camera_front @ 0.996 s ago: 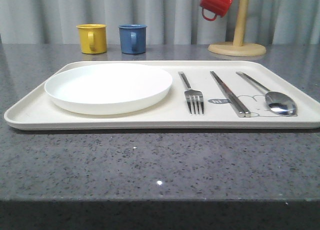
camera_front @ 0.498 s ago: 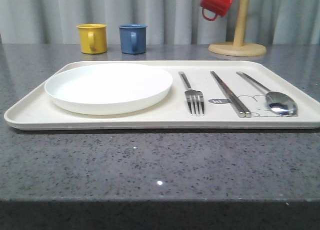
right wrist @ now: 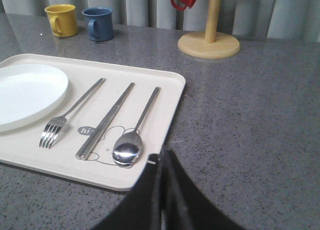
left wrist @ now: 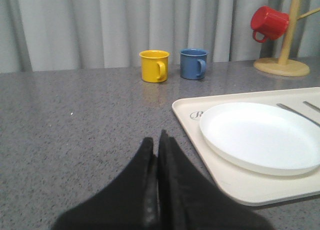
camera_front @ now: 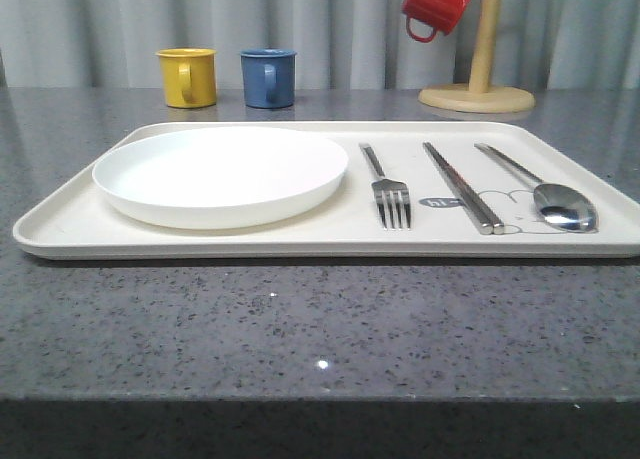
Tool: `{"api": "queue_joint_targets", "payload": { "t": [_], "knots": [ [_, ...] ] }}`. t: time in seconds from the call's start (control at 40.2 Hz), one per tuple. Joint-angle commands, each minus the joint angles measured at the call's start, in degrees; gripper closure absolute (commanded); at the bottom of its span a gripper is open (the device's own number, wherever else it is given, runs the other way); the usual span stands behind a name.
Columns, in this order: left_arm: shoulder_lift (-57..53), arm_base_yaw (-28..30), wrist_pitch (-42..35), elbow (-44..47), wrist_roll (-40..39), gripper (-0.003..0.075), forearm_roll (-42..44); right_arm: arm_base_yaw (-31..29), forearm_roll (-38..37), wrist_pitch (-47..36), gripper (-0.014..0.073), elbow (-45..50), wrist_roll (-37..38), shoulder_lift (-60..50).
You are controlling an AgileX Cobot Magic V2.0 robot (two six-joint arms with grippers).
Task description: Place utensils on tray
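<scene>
The cream tray point(camera_front: 330, 241) lies across the grey table. On it sit a round white plate point(camera_front: 220, 174) at the left, then a fork point(camera_front: 388, 189), a pair of chopsticks point(camera_front: 460, 184) and a spoon point(camera_front: 555, 199) side by side at the right. In the left wrist view my left gripper point(left wrist: 156, 140) is shut with nothing in it, over bare table beside the tray's point(left wrist: 200, 140) left edge and the plate point(left wrist: 260, 137). My right gripper point(right wrist: 162, 157) is shut and empty at the tray's point(right wrist: 150, 180) near right corner, close to the spoon point(right wrist: 129, 150); fork point(right wrist: 65, 117) and chopsticks point(right wrist: 105, 120) lie beyond.
A yellow mug point(camera_front: 187, 77) and a blue mug point(camera_front: 267, 77) stand behind the tray. A red mug point(camera_front: 435, 4) hangs on a wooden mug tree point(camera_front: 478, 89) at the back right. Grey curtains close the background.
The front view has shifted very slightly to the right; nothing on the tray has moved.
</scene>
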Motion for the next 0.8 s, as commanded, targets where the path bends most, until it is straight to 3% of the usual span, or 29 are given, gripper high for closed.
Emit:
{"api": "queue_joint_targets", "payload": {
  "t": [0.0, 0.149, 0.374, 0.772],
  "knots": [
    [-2.0, 2.8, -5.1, 1.5, 0.5, 0.0738, -2.6, -0.3, -1.2, -4.6, 0.0662, -1.4, -0.5, 0.5],
    [-1.8, 6.8, -8.0, 7.1, 1.1, 0.0738, -3.0, -0.3, -1.2, -4.6, 0.0662, -1.4, -0.5, 0.5],
    [-1.8, 8.5, -18.9, 14.7, 1.2, 0.0738, -3.0, -0.3, -1.2, -4.6, 0.0662, -1.4, -0.5, 0.5],
    [-1.8, 8.7, -17.3, 14.6, 1.2, 0.0738, -3.0, -0.3, -1.2, -4.6, 0.0662, -1.4, -0.5, 0.5]
  ]
}}
